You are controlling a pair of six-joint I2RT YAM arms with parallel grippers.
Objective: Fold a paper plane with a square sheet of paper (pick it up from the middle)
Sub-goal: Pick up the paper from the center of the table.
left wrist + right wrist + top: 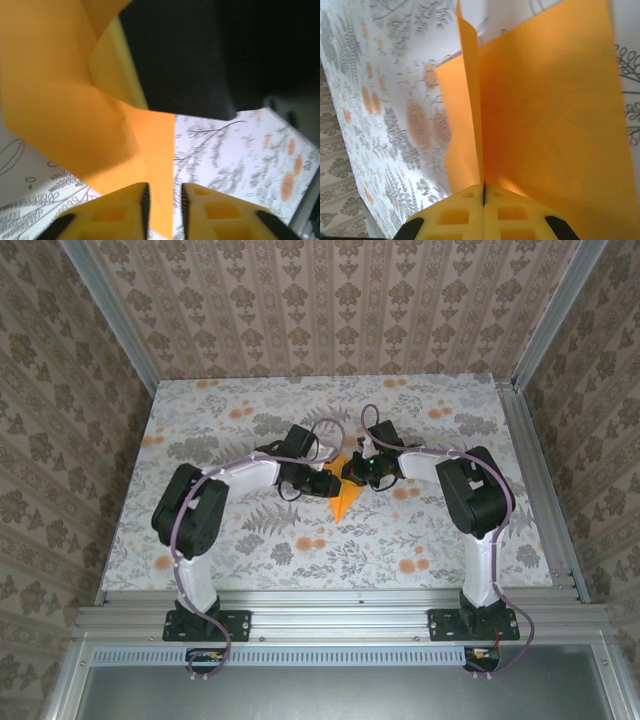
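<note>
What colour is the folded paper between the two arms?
The paper is plain bright orange; right wrist view.

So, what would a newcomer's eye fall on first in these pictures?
The bright orange paper stands out at once, mid-table against the grey floral cloth. Close up, the right claw is shut on a fold of it, while the left claw has its fingers slightly apart with the sheet's edge in the gap.
</note>
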